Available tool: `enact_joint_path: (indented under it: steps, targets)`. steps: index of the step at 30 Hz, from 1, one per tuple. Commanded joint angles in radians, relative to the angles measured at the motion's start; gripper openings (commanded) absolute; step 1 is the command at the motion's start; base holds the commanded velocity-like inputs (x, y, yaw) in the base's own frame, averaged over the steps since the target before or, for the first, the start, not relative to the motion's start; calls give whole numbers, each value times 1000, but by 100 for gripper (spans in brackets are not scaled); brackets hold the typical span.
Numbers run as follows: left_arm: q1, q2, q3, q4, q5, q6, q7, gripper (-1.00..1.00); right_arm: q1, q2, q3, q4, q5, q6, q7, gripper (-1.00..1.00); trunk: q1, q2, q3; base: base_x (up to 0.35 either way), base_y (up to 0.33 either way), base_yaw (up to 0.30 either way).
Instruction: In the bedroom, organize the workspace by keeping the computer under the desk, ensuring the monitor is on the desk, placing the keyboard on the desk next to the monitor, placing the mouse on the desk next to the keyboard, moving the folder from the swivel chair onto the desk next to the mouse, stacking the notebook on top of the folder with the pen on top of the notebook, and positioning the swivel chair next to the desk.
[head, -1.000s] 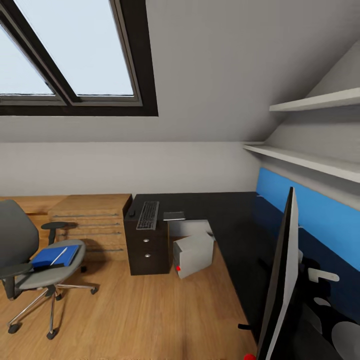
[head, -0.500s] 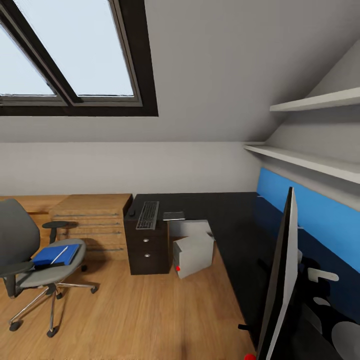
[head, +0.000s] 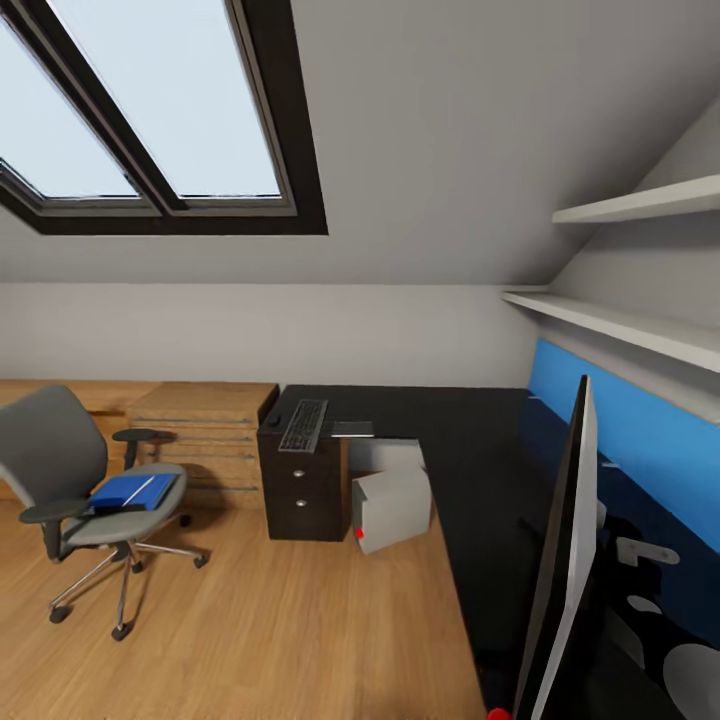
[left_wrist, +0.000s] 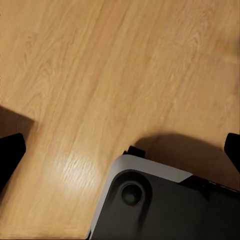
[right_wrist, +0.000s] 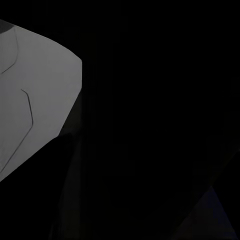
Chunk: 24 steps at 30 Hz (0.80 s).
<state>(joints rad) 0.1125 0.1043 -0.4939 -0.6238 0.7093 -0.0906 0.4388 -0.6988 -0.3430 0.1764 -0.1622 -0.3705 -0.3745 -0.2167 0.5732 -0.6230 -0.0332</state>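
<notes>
1. Nearest me, the monitor (head: 562, 560) is held edge-on in my right gripper, not yet set on the black desk (head: 470, 470).
2. My left gripper (left_wrist: 120, 145) hangs over the wood floor (left_wrist: 100, 75) above my own base; dark fingertips (left_wrist: 10, 152) sit at opposite margins of the left wrist view, so the fingers are apart and hold nothing. The right wrist view is nearly all dark, and I cannot tell whether that gripper is apart or together.
3. I judge I am still travelling, and the monitor is coming with me.
4. Farther on, the grey computer (head: 392, 508) sits on the floor at the desk's edge, partly under it.
5. The keyboard (head: 304, 425) lies on the desk's far end above the drawer unit (head: 303, 490), with a small dark shape just beside it, probably the mouse (head: 272, 421), and a flat grey item (head: 352, 429) on its other side, too small to name.
6. The swivel chair (head: 95, 495) stands well apart from the desk, carrying the blue folder (head: 133, 491) with a pale stick on it, perhaps the pen.
7. Next I would keep moving with the monitor and set it on the desk; the chair's armrests may crowd my later approach to the folder.
</notes>
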Motion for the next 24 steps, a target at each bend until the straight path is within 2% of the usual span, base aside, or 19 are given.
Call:
enact_joint_path:
  steps: [1,24]
  targets:
    - [-1,2,-8,-2,10,-6,7,100,-1,-1,17,1,-13,-3,-4,-100,0,-2,-2,-307,-59,16]
    - [-1,3,-5,-2,13,-6,8,100,-1,0,17,1,-13,-3,-4,-100,0,-2,-2,-325,-5,1]
